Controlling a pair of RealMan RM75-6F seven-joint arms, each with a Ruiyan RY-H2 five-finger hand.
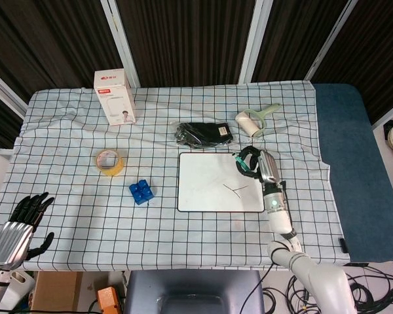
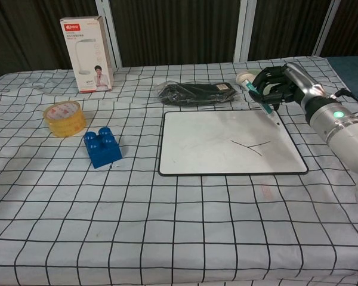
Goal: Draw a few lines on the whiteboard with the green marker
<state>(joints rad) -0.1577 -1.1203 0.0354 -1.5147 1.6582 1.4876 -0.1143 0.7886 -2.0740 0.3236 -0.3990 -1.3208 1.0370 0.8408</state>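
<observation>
The whiteboard (image 1: 209, 183) (image 2: 215, 146) lies flat at the table's middle, with thin dark crossing lines (image 1: 236, 190) (image 2: 250, 145) on its right half. My right hand (image 1: 254, 163) (image 2: 277, 83) grips the green marker (image 2: 264, 102) over the board's far right corner, tip pointing down and held just above the surface. My left hand (image 1: 16, 226) hovers off the table's near left corner, fingers spread and holding nothing; the chest view does not show it.
A black pouch (image 1: 203, 134) (image 2: 194, 93) lies just behind the board, a pale handheld device (image 1: 255, 120) to its right. Blue brick (image 1: 141, 191) (image 2: 102, 146), tape roll (image 1: 109, 161) (image 2: 64, 118) and white box (image 1: 116, 97) (image 2: 88, 53) sit to the left.
</observation>
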